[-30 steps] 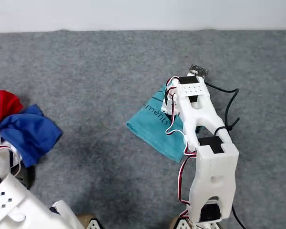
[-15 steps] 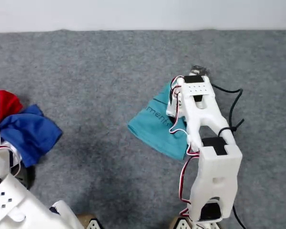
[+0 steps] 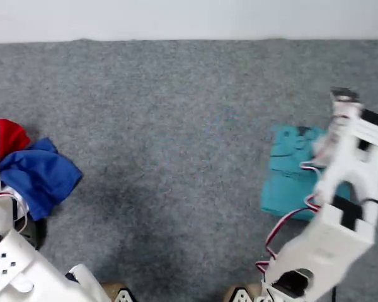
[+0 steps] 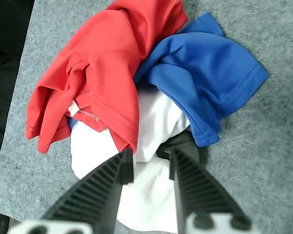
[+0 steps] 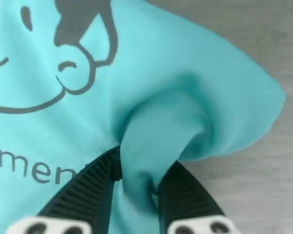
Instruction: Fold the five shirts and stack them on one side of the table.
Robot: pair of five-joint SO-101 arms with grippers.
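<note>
Teal shirt — wrist view: right end effector pinches fold.

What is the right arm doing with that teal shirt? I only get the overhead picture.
Observer: The right hand is shut on a bunched fold of the teal shirt.
Operator: Is the pile on the left just red and blue?
Observer: No, a white shirt lies under the red shirt and the blue shirt.
Operator: Is the other hand holding anything?
Observer: No, the left hand hangs open over the white shirt, with nothing between its fingers.
</note>
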